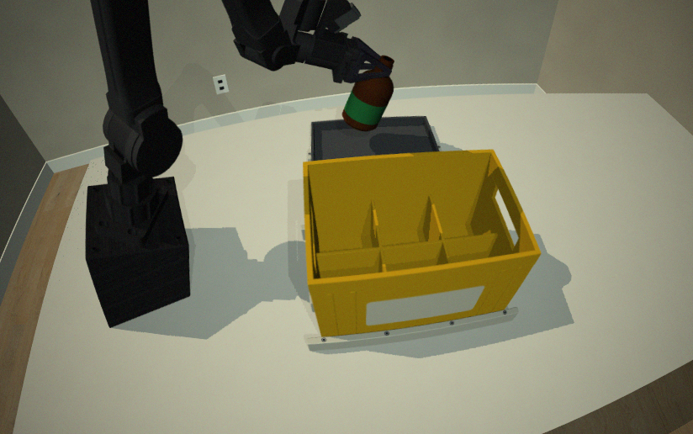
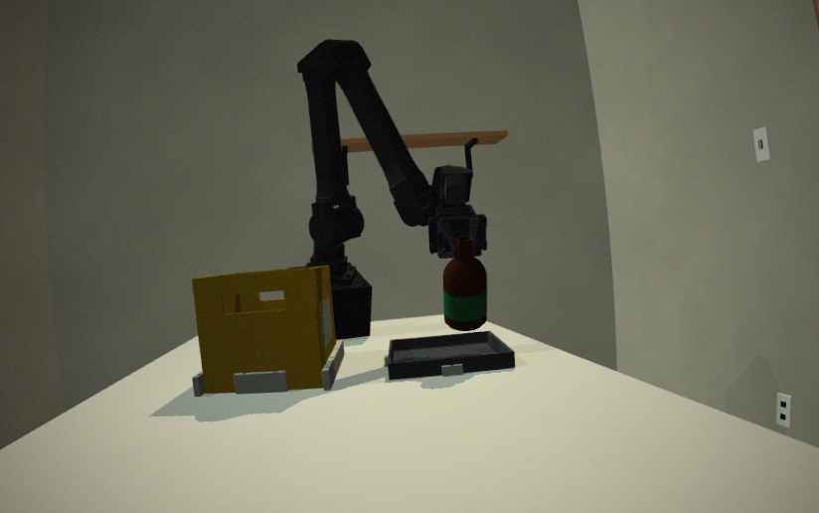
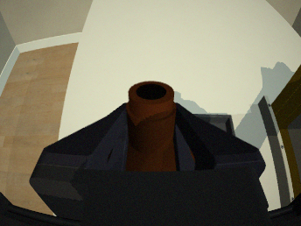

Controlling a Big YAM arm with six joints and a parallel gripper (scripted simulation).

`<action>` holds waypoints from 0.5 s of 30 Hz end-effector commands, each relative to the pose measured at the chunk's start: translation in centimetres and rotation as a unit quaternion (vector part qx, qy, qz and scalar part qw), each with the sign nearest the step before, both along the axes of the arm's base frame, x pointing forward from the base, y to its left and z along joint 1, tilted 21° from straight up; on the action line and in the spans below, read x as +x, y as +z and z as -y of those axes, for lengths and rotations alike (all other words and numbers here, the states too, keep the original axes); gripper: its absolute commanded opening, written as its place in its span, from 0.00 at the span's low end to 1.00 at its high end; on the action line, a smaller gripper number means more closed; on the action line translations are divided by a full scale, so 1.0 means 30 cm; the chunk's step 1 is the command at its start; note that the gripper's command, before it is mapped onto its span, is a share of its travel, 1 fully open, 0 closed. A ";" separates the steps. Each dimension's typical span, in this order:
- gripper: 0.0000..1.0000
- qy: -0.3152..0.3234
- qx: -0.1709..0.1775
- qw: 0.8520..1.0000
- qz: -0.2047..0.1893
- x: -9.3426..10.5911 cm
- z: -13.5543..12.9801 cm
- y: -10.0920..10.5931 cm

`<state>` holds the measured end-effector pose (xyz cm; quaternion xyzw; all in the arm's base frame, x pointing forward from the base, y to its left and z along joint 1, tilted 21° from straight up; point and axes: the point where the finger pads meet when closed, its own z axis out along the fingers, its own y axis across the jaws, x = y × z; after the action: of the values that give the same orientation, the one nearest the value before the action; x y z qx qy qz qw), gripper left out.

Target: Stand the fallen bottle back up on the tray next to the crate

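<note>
The brown bottle with a green label hangs in the air above the dark tray. In the top view it is tilted, neck up and leaning right, base down and left. My gripper is shut on the bottle's neck, with the mouth sticking out past the fingertips. The base is clear of the tray, with a gap visible in the exterior view. The near part of the tray is hidden behind the crate in the top view.
The yellow crate with inner dividers stands beside the tray, nearer the top camera. Low rails lie along its foot. A brown shelf is on the wall behind the arm.
</note>
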<state>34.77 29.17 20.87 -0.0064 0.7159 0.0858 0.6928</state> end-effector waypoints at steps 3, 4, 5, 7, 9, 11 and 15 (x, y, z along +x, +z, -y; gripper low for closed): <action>0.00 -0.006 0.015 1.000 0.016 0.026 0.000 0.025; 0.00 -0.005 0.015 1.000 0.016 0.026 -0.001 0.020; 0.00 -0.005 0.016 1.000 0.017 0.027 0.000 0.021; 0.00 -0.005 0.016 1.000 0.017 0.027 0.000 0.021; 0.00 -0.006 0.028 0.999 0.025 0.024 0.006 0.054; 0.00 -0.005 0.017 1.000 0.017 0.035 -0.008 0.006; 0.00 -0.005 0.017 1.000 0.017 0.041 -0.011 -0.009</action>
<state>35.18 29.56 19.46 -0.0070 0.7153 0.0878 0.6932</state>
